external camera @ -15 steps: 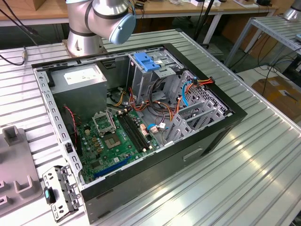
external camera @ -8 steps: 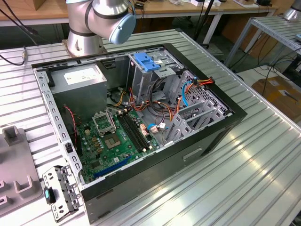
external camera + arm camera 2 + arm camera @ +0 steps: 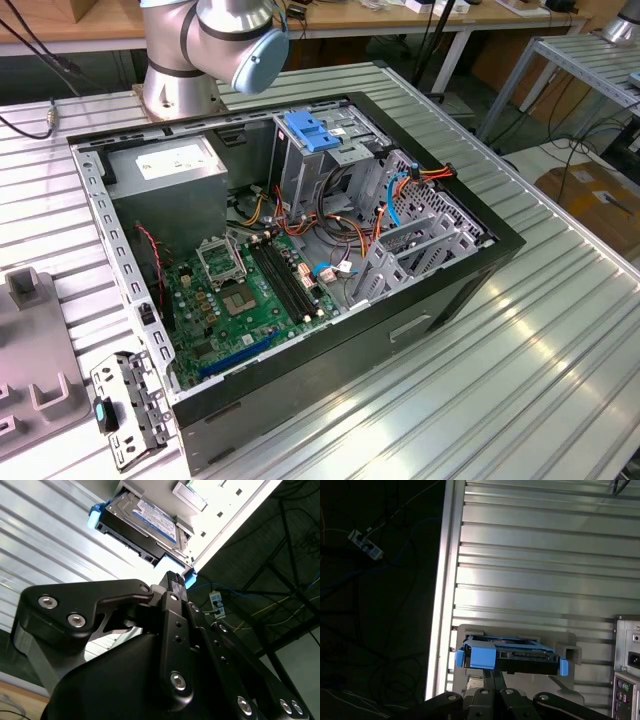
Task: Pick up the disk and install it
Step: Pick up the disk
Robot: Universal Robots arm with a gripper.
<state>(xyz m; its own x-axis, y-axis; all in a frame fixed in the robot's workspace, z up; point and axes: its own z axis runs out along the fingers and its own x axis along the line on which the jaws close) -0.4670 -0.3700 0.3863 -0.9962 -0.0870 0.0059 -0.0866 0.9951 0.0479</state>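
**Exterior view.** The arm (image 3: 215, 40) stands on the ribbed metal table (image 3: 520, 380) behind an open computer case (image 3: 300, 240). The case holds a grey power supply (image 3: 170, 165), a green motherboard (image 3: 250, 300) and a drive cage (image 3: 345, 160). A blue caddy (image 3: 310, 130) sits at the top of the cage. A grey fixture (image 3: 30, 390) lies on the table at the exterior view's left.

**Second wrist view.** The gripper (image 3: 175, 576) has its fingers pressed together, and nothing is seen between them. The disk (image 3: 142, 517) stands upright just past the fingertips, with its label side facing sideways and blue rails along its sides. Contact between the fingertips and the disk cannot be confirmed.

**First wrist view.** The disk (image 3: 520, 660) rests on a light grey holder (image 3: 520, 631) near the edge of the table (image 3: 545, 570). The holder is beside the rear panel of the computer case (image 3: 627, 655). The disk's blue end handle (image 3: 480, 657) faces the gripper (image 3: 492, 677), and the closed fingers line up with that handle.
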